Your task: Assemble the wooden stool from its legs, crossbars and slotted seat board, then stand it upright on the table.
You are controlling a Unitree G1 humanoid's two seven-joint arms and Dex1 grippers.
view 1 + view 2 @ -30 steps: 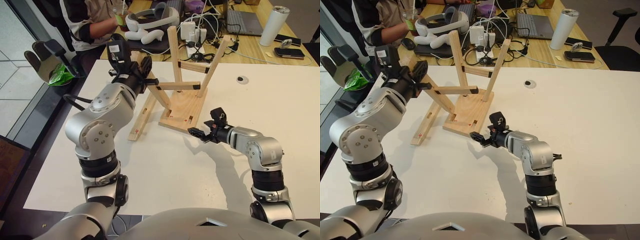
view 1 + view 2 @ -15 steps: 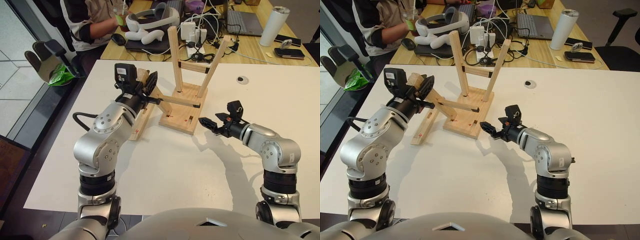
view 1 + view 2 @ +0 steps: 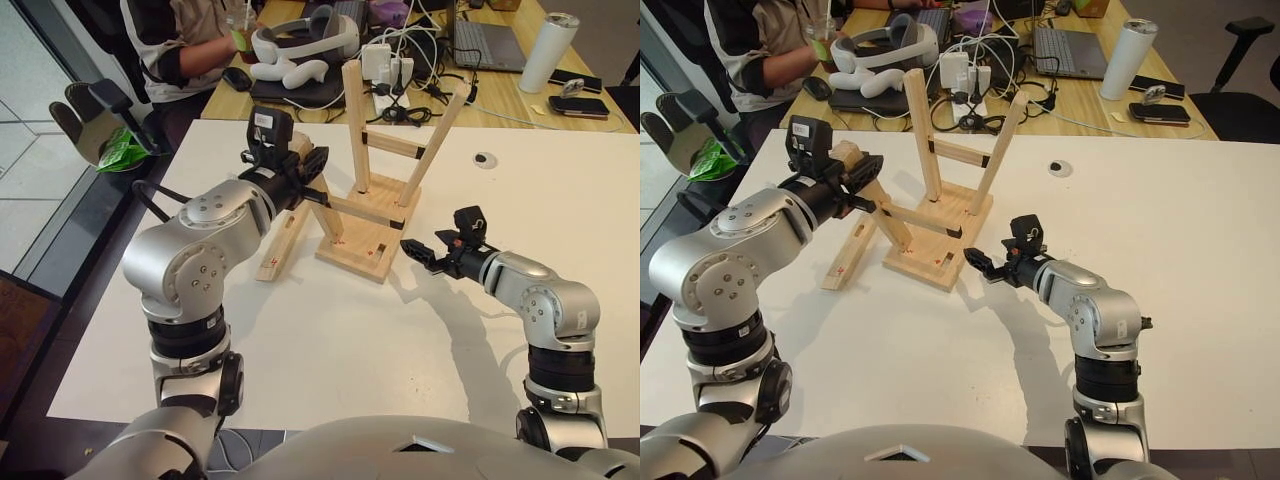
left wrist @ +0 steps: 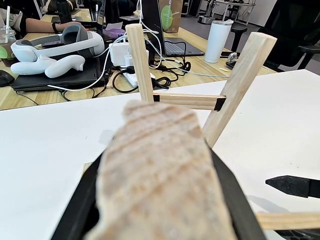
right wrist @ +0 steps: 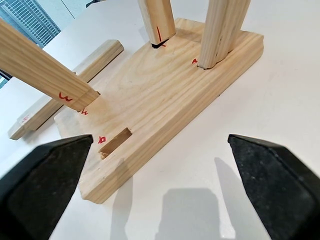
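Observation:
The stool lies upside down on the white table (image 3: 520,330), its slotted seat board (image 3: 365,238) flat. Two legs (image 3: 353,120) stand up from it, joined by a crossbar (image 3: 392,144). My left gripper (image 3: 303,166) is shut on a third leg (image 4: 160,175) that slants down to the board's left end and carries a second crossbar (image 3: 362,206). My right gripper (image 3: 422,244) hovers open just off the board's right near corner. Between its fingers (image 5: 45,190) an empty slot (image 5: 115,142) shows in the board. A loose wooden leg (image 3: 283,240) lies left of the board.
A wooden desk behind the table holds a white headset (image 3: 300,40), cables, laptops, a tumbler (image 3: 548,50) and a phone (image 3: 580,105). A person sits at the desk's left end. A cable grommet (image 3: 485,158) sits far right. Bare table spreads to the right and near side.
My left gripper has swung the held leg right and down, and the stool frame now stands steeper. My right gripper has pulled back from the board's near edge to its right corner.

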